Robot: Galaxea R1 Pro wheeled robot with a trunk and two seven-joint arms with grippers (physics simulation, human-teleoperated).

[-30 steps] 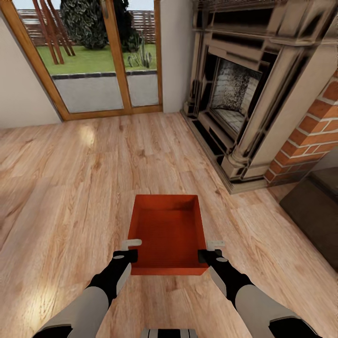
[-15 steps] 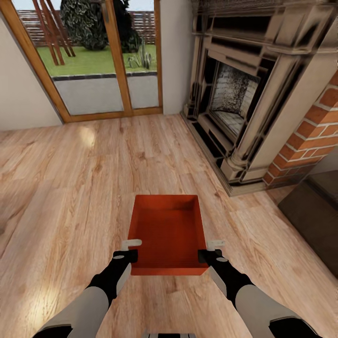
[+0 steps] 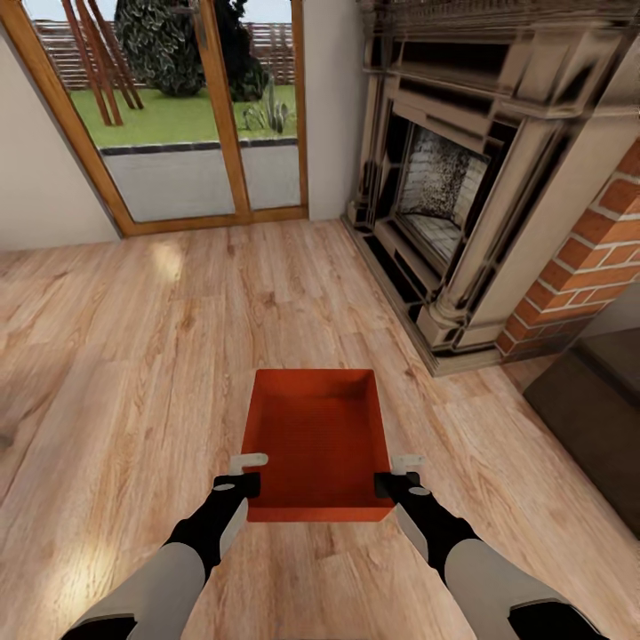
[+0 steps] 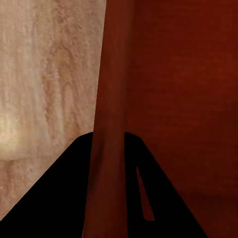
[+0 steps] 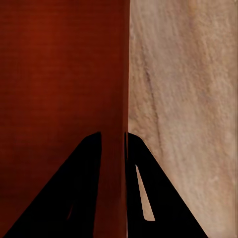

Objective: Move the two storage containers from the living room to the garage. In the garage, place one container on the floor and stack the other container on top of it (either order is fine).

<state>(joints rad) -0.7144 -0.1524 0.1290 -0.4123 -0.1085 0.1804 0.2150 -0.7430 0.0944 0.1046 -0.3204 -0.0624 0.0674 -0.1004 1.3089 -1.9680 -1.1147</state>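
From the head camera, a red-orange storage container (image 3: 313, 440) is carried between the two grippers, above the light wood-plank floor (image 3: 133, 356) of the living room. The left gripper (image 3: 247, 473) pinches the container's left wall near the corner closest to the robot, and the right gripper (image 3: 396, 473) pinches the right wall at the matching spot. The container sits level and looks empty. Ahead of the grippers and off to the right stands a fireplace (image 3: 453, 178) with red brick (image 3: 587, 267) beside it. Ahead and to the left is a wood-framed glass door (image 3: 178, 116) with lawn beyond it. A dark piece of furniture (image 3: 596, 418) sits out past the right arm.

In the left wrist camera, the left gripper (image 4: 110, 193) has its dark fingers (image 4: 64, 198) on either side of the container's thin wall (image 4: 111, 99), clamped on it, with the container's inside (image 4: 188, 99) on one side and wood planks (image 4: 49, 74) on the other.

In the right wrist camera, the right gripper (image 5: 113, 193) likewise grips the container wall (image 5: 126, 74) between its fingers (image 5: 74, 198). The red interior (image 5: 59, 74) lies on one side and floor planks (image 5: 188, 99) on the other.
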